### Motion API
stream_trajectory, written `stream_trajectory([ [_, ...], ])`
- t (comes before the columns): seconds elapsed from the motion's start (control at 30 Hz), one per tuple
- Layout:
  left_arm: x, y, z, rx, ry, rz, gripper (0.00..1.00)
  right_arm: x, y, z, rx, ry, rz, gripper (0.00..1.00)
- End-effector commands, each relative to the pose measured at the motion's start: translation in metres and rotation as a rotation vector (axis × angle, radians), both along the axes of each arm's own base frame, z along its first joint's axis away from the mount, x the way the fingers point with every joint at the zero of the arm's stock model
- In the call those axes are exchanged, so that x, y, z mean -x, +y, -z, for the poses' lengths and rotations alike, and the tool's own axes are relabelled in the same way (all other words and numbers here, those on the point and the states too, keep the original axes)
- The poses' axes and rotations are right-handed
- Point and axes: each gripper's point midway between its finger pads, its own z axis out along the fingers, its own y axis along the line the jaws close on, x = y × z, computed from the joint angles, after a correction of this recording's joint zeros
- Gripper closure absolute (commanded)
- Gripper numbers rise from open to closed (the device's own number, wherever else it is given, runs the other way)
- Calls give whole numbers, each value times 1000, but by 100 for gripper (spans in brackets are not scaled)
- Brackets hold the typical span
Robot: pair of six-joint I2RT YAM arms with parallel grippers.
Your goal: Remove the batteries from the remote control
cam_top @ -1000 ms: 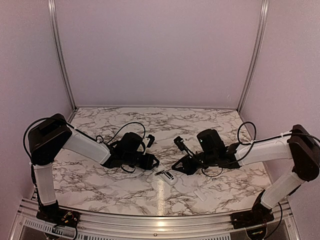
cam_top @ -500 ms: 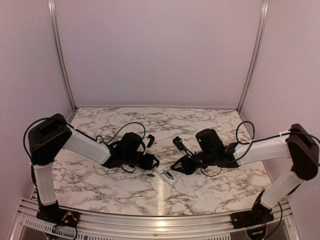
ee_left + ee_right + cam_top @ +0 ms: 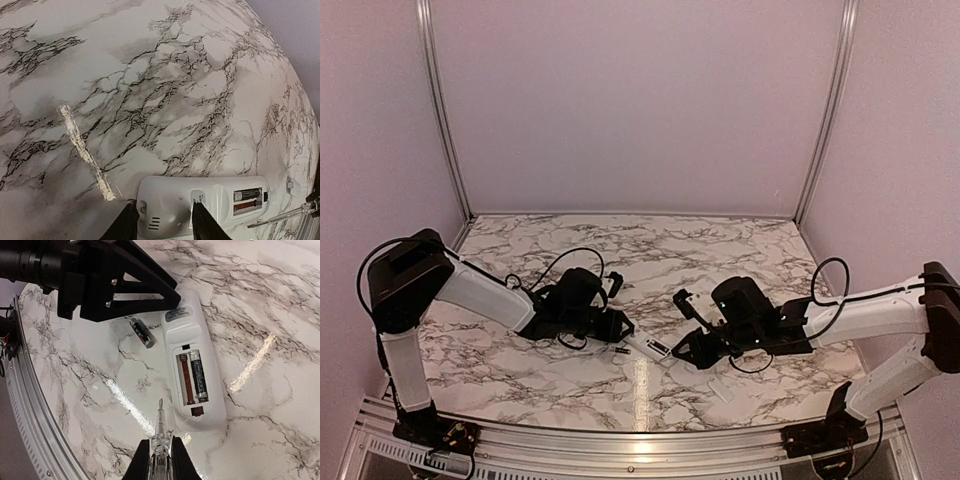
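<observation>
The white remote control (image 3: 652,347) lies on the marble table with its open battery recess facing up. My left gripper (image 3: 162,220) is part open at its far end; it also shows in the top view (image 3: 620,330). One dark battery (image 3: 198,375) sits in the recess beside an empty red slot. The other battery (image 3: 141,332) lies loose on the table next to the remote (image 3: 192,365), and shows in the top view too (image 3: 618,351). My right gripper (image 3: 161,462) is shut on a thin clear tool (image 3: 160,432), whose tip is just short of the remote's near end.
A small white flat cover piece (image 3: 720,388) lies on the table nearer the front edge, right of the remote. A metal rail (image 3: 35,420) runs along the table's front edge. A pale strip (image 3: 82,150) of light reflects off the table surface.
One battery has come out and now lies on the table beside the remote. My right gripper with the tool has drawn back from the recess toward the front edge. The left gripper is still at the remote.
</observation>
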Motion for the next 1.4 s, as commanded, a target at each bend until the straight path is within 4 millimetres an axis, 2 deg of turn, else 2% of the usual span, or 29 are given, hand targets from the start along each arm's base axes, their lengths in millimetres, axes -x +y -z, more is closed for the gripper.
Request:
stream_trajectory([
  [0.0,5,7,-10,8,6,-32,60,-8,-21,10,62,-11,121,100],
  [0.23,10,7,-21,26,-16,-31,60,-30,-40,11,147,-94,242,100],
  [0.43,10,7,-34,58,-74,-31,54,-37,-47,-7,156,-152,265,100],
  [0.57,10,1,-36,69,-106,9,50,-28,-40,-21,101,-151,200,100],
  [0.67,13,-7,-31,74,-118,60,50,-16,-27,-32,22,-131,118,100],
  [0.77,14,-15,-24,79,-105,95,50,-15,-24,-37,-6,-129,113,100],
  [0.97,19,-25,-12,89,-50,135,54,-24,-27,-32,7,-129,177,100],
  [1.37,24,-27,-4,74,30,136,57,-34,-14,-25,10,-115,189,100],
])
